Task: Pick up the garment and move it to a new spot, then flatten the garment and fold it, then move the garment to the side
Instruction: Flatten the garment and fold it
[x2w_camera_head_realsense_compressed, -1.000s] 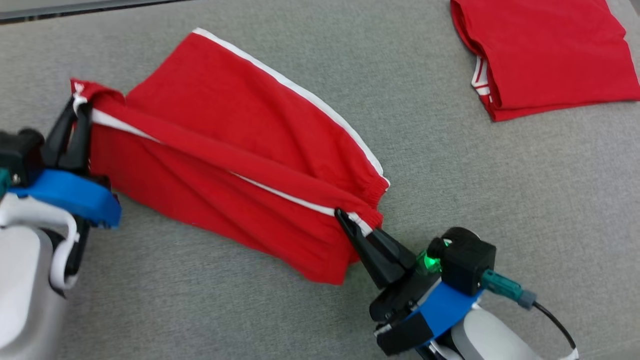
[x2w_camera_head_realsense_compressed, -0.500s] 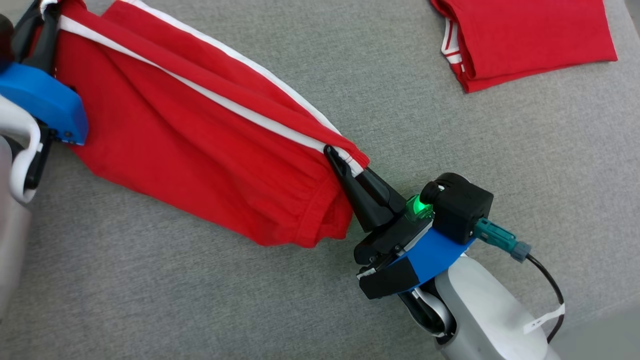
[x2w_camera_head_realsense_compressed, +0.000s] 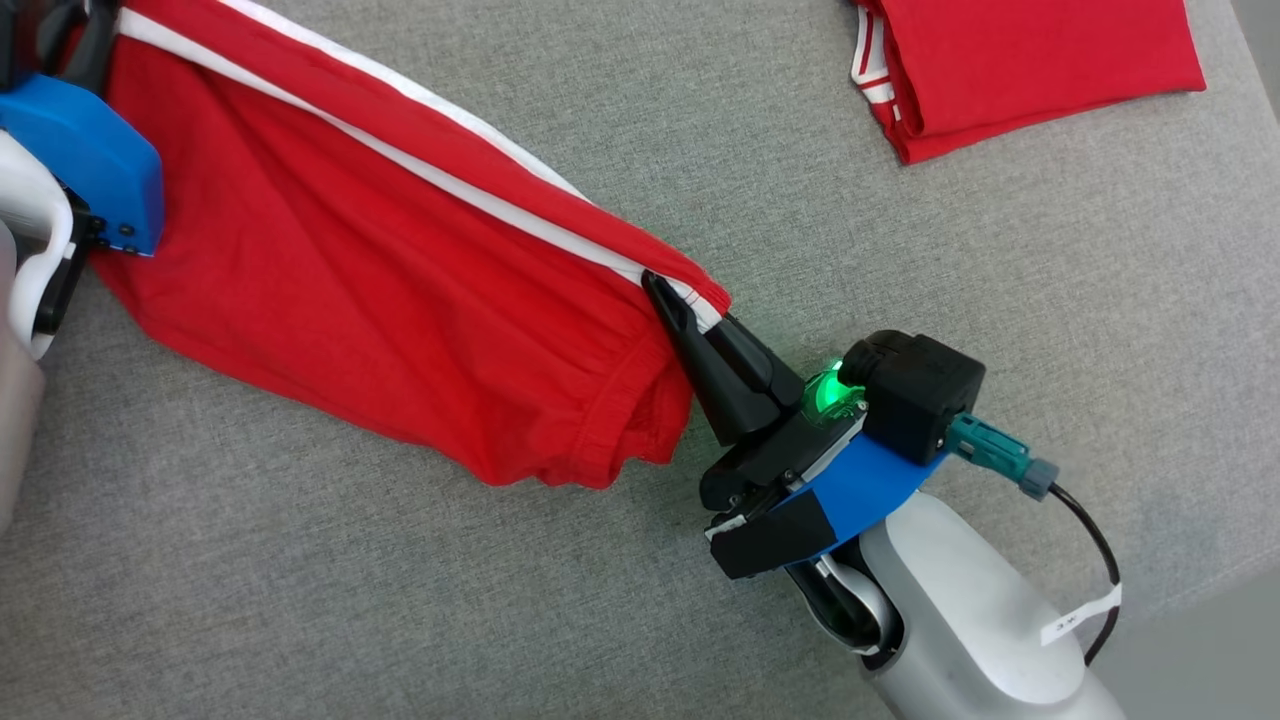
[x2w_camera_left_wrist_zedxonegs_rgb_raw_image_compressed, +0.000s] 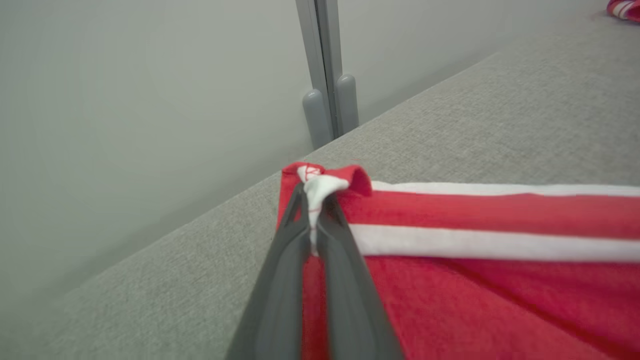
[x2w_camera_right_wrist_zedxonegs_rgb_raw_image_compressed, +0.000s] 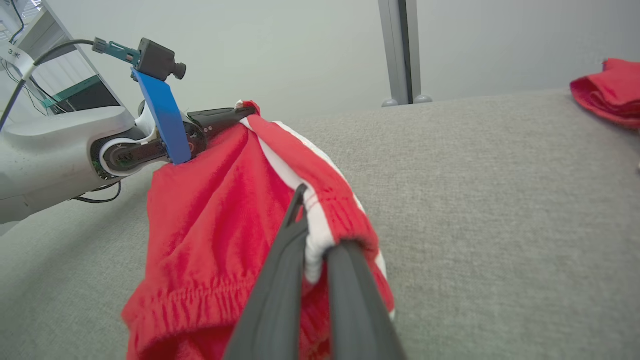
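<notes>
I see the grey padded surface (x2w_camera_head_realsense_compressed: 900, 320), with the red garment (x2w_camera_head_realsense_compressed: 380, 300) stretched from far left to centre. There's a folded red cloth (x2w_camera_head_realsense_compressed: 1030, 60) far right. My right gripper (x2w_camera_head_realsense_compressed: 690, 305) is clamped on its striped edge, and my left gripper (x2w_camera_left_wrist_zedxonegs_rgb_raw_image_compressed: 312, 200) is pinching a white-trimmed corner.

A grey woven surface (x2w_camera_head_realsense_compressed: 1050, 320) is spreading everywhere; a plain pale wall (x2w_camera_left_wrist_zedxonegs_rgb_raw_image_compressed: 125, 90) is rising beyond its far edge, 1 grey post (x2w_camera_left_wrist_zedxonegs_rgb_raw_image_compressed: 324, 60) standing against it.

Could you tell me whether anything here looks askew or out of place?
Nothing damaged or spilled. The red garment, pinched along its striped edge by the left gripper and right gripper, is not flat: its gathered hem bunches beside the right gripper.
</notes>
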